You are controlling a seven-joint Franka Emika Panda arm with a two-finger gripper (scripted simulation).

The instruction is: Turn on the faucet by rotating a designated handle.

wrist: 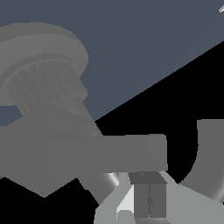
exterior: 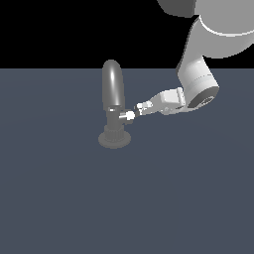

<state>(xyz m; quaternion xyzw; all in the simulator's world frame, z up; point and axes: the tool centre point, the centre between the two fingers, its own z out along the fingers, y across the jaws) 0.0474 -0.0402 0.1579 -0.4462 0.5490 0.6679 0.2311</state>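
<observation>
The dark grey faucet stands on its ribbed round base with a tall arched spout. The small bright handle sticks out of its body toward the exterior view's right. My gripper reaches in from that side, its fingertips right at the handle's end. In the wrist view the ribbed base, the curved spout, a shiny stub and a flat grey blade fill the frame. My gripper has its pads together, with nothing between them, just beside the blade.
The faucet stands on a flat dark blue-grey floor. My white arm comes down from the upper part of the exterior view's right. No other objects show.
</observation>
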